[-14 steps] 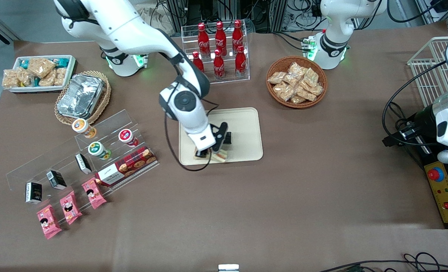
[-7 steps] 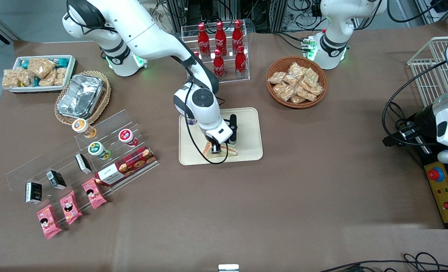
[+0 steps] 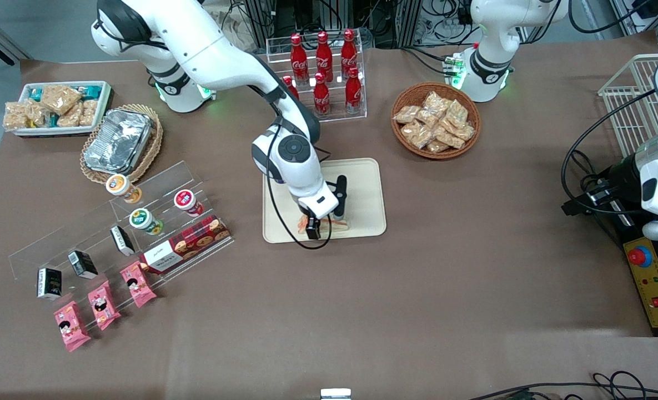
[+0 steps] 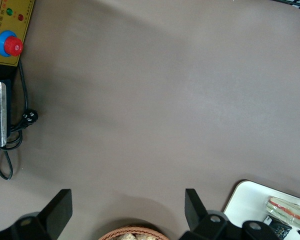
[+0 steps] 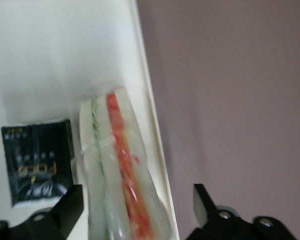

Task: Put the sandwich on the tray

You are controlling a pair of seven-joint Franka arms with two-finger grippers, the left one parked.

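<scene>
The sandwich lies on the tray, at the tray's edge nearest the front camera, filling edge up, just beside a small black packet that also rests on the tray. The gripper hangs directly over it; in the right wrist view its 2 fingers stand apart with the wedge between them, and no pad visibly presses the wrap — released, by the look of it.

The sandwich looks light and soft: pale bread in thin clear film that would dent under a firm squeeze and could slide, being glossy. The broad flat bread faces seem the best place to hold it — gently, low on the wedge, not across the orange-red and green filling edge, which would likely crush or spill
</scene>
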